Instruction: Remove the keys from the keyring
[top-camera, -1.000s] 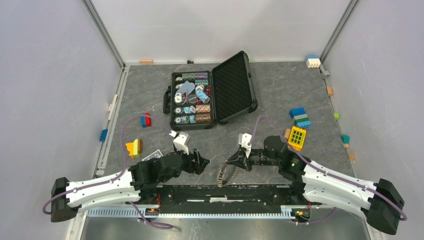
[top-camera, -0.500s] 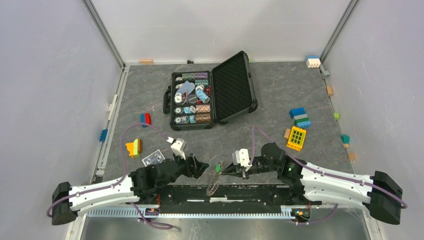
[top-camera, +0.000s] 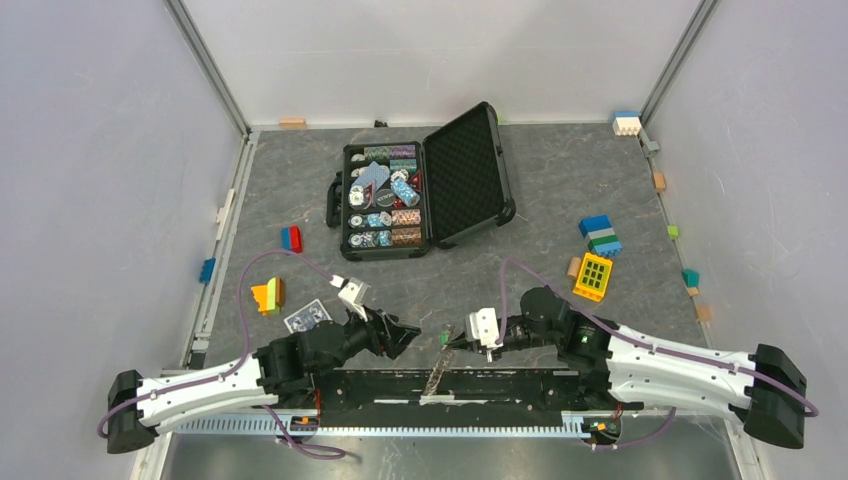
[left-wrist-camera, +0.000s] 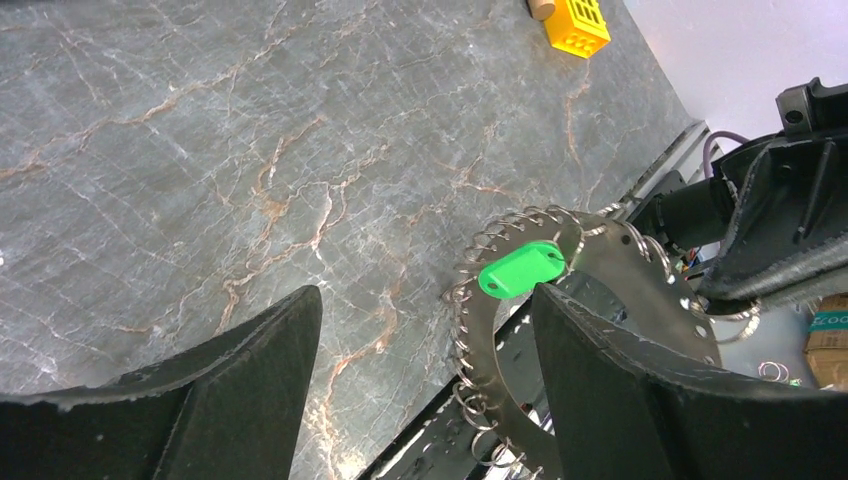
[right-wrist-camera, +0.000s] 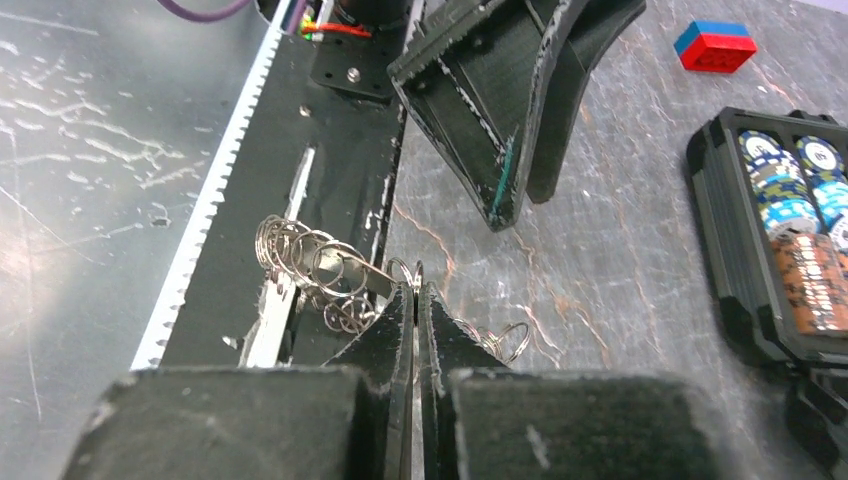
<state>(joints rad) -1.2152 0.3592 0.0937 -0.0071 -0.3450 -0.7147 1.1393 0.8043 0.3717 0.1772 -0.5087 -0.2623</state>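
The keyring (top-camera: 434, 370), a silver hoop, hangs edge-on over the table's near edge, and my right gripper (top-camera: 452, 341) is shut on its rim. In the right wrist view the fingertips (right-wrist-camera: 415, 291) pinch the keyring (right-wrist-camera: 352, 272), with small silver loops bunched to its left. The keys (left-wrist-camera: 468, 300) show only as small silver loops fanned round the keyring (left-wrist-camera: 640, 275), beside a bright green tag (left-wrist-camera: 520, 270). My left gripper (top-camera: 402, 334) stands open just left of it. Seen from the left wrist, the left gripper (left-wrist-camera: 428, 296) has the hoop's edge between its fingers, untouched.
An open black case (top-camera: 385, 200) of poker chips lies at the back, its lid (top-camera: 470, 175) raised. Toy blocks lie around: a yellow one (top-camera: 594, 275), a blue-green stack (top-camera: 601, 236), a red-blue one (top-camera: 291, 239). A card pack (top-camera: 305, 316) lies left. The black base rail (top-camera: 450, 385) runs below the hoop.
My right gripper has carried the keyring nearer the table's front edge; the hoop now hangs edge-on with the green tag up. The left arm drew back slightly, still open.
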